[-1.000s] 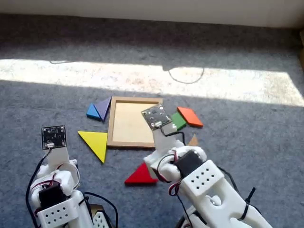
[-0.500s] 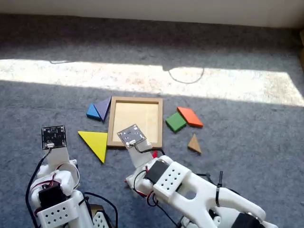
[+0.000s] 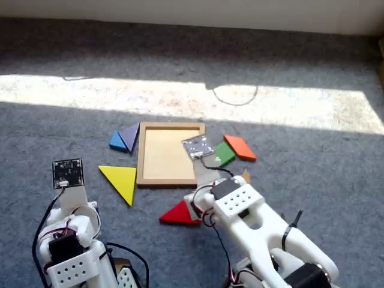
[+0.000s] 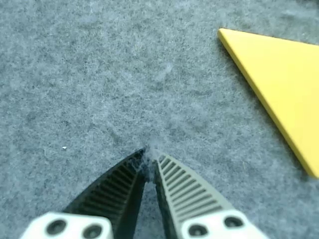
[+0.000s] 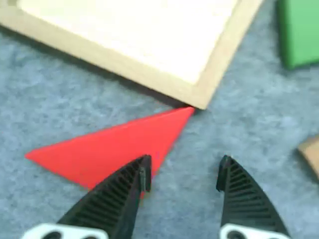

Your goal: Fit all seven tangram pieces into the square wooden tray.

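Wooden tray (image 3: 141, 157) lies flat on the grey carpeted surface (image 3: 312, 180), with all seven pieces outside it. Blue triangle (image 3: 116, 142) and purple triangle (image 3: 132, 135) sit touching at the tray's 10 o'clock. Yellow triangle (image 3: 122, 179) lies just beside the tray at 8 o'clock. Green square (image 3: 227, 153) and orange parallelogram (image 3: 240, 147) lie at 3 o'clock, and a small brown triangle (image 3: 245, 176) at 4 o'clock. Red triangle (image 3: 177, 215) lies at 6 o'clock, its tip just beside the tray's corner. Right claw (image 5: 184, 172) is spread, one finger over the red triangle's edge. Left claw (image 4: 149, 157) is pressed together over bare carpet, near the yellow triangle.
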Robot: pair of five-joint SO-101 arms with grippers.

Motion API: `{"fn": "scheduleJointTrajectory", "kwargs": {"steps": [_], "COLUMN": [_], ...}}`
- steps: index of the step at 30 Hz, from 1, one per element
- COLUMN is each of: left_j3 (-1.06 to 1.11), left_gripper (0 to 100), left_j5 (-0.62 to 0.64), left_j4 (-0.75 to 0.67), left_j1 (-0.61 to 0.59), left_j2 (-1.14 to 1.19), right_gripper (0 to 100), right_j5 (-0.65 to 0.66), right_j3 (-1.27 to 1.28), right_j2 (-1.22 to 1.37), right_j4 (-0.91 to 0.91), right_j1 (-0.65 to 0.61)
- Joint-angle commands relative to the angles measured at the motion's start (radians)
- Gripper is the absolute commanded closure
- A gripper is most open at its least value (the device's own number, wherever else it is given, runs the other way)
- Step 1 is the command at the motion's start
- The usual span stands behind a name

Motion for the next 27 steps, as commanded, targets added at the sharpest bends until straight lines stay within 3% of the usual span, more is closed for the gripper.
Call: {"fn": "scheduleJointTrajectory", "kwargs": {"steps": [1, 7, 17, 22, 27], "left_j3": [0.021, 0.021, 0.021, 0.021, 0.021], "left_gripper": [99, 99, 99, 99, 99], "left_j5": [0.002, 0.002, 0.002, 0.002, 0.002], "left_j4": [0.008, 0.008, 0.008, 0.008, 0.008], "left_j1": [-0.010, -0.010, -0.010, -0.010, -0.010], "left_j2": [-0.031, -0.031, -0.031, -0.031, -0.031], "right_gripper": [78.2, 77.8, 77.7, 77.7, 77.7], "right_j5": [0.041, 0.025, -0.236, -0.345, -0.408], "right_j3": [0.008, 0.007, 0.005, 0.005, -0.028], "right_j2": [0.024, 0.022, -0.246, -0.412, -0.383], "right_j4": [-0.008, -0.005, 0.117, 0.188, 0.170], "right_j1": [0.145, 0.139, 0.027, -0.087, -0.223]}}
